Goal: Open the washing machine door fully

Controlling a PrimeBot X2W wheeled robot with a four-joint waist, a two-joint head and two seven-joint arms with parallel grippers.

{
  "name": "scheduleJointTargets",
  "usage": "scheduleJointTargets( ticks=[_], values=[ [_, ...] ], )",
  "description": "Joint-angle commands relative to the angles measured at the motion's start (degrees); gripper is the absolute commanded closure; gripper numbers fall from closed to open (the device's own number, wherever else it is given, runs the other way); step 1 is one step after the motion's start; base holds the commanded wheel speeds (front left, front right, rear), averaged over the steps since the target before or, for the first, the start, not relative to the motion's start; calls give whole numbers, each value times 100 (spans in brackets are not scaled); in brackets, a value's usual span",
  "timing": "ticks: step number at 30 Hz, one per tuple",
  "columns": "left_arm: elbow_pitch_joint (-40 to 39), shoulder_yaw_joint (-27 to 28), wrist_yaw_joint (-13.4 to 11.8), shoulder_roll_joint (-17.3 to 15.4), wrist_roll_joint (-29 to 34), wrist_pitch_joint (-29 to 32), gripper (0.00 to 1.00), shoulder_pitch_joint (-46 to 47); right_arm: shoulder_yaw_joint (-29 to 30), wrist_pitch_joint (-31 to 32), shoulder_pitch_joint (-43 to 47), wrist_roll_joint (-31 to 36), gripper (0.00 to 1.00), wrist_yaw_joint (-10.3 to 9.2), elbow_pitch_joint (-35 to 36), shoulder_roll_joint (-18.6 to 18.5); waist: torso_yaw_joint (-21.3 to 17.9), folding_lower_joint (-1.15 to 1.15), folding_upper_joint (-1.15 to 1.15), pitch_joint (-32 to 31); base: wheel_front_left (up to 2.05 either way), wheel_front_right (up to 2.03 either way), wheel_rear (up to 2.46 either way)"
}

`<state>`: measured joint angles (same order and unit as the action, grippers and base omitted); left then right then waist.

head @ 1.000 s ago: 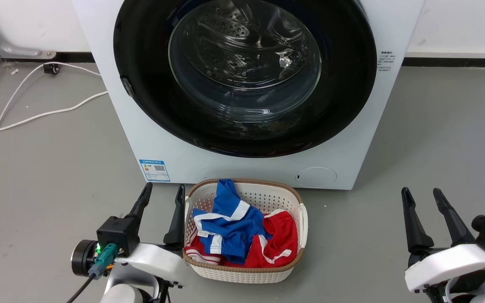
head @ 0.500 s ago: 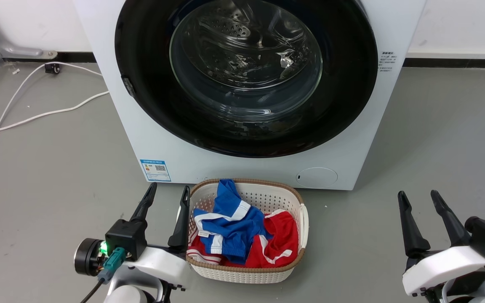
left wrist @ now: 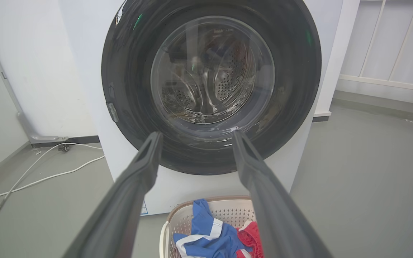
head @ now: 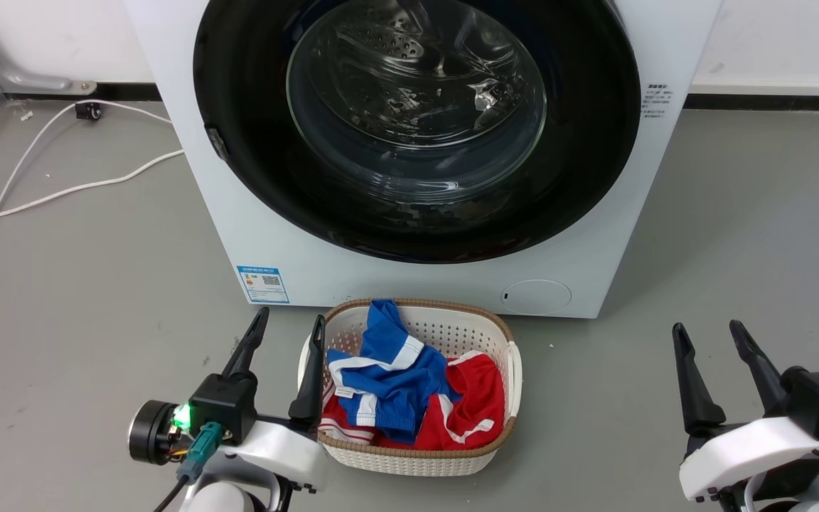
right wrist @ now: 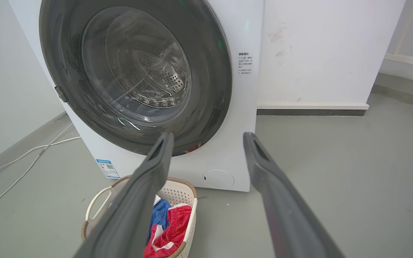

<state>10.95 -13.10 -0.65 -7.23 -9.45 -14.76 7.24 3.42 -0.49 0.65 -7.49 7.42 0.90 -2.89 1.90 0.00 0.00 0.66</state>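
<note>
The washing machine (head: 395, 281) is a white front-loader straight ahead. The washing machine door (head: 416, 121) is a big glossy black disc with a domed glass window, lying flat against the machine's front; a small grey latch (head: 215, 144) sits on its left rim. My left gripper (head: 290, 318) is open and empty, low by the basket's left side and well short of the door. My right gripper (head: 707, 327) is open too, over bare floor to the right. In the left wrist view the door (left wrist: 210, 71) rises beyond the left gripper (left wrist: 196, 133). In the right wrist view the door (right wrist: 134, 71) lies ahead-left of the right gripper (right wrist: 208, 135).
A white laundry basket (head: 416, 462) holding blue and red clothes stands on the floor just before the machine, between my arms. White cables (head: 61, 192) trail over the grey floor at the left. A blue label (head: 262, 283) and a round cap (head: 536, 296) mark the machine's lower front.
My left gripper has drifted a little to the right, closer to the basket's rim. The right gripper has barely shifted. The door stands as before.
</note>
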Motion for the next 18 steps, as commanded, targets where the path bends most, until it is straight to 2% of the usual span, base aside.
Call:
scheduleJointTargets(
  ticks=[1, 9, 10, 11, 12, 13, 18],
  values=[
    [5, -13, 8, -2, 73, -31, 0, 62, 0, -22, 19, 75, 0, 12, 0, 2, 1, 0, 0, 0, 0, 0, 0],
    [64, 45, 54, 67, -45, -46, 0, 13, 15, -61, 36, -111, 0, 12, -70, 2, 6, 0, 0, 2, 0, 0, 0],
    [72, 57, 68, 81, -64, -46, 0, 9, 14, -65, 33, -110, 25, 12, -73, 2, 6, 0, 0, 0, 0, 0, 0],
    [75, 66, 72, 85, -75, -46, 0, 9, 12, -70, 35, -132, 61, 12, -77, 2, 6, 0, 0, -2, 0, 0, 0],
    [79, 70, 74, 87, -77, -46, 0, 8, 10, -71, 39, -176, 73, 12, -88, 2, 6, 0, 0, -4, 0, 0, 0],
    [82, 76, 75, 90, -79, -46, 0, 6, 7, -75, 42, -174, 100, 12, -95, 2, 5, 0, 0, -7, 0, 0, 0],
    [92, 99, 73, 101, -67, -46, 0, -13, -10, -78, 42, -230, 100, 12, -126, 2, 6, 0, 0, -23, 0, 0, 0]
  ],
)
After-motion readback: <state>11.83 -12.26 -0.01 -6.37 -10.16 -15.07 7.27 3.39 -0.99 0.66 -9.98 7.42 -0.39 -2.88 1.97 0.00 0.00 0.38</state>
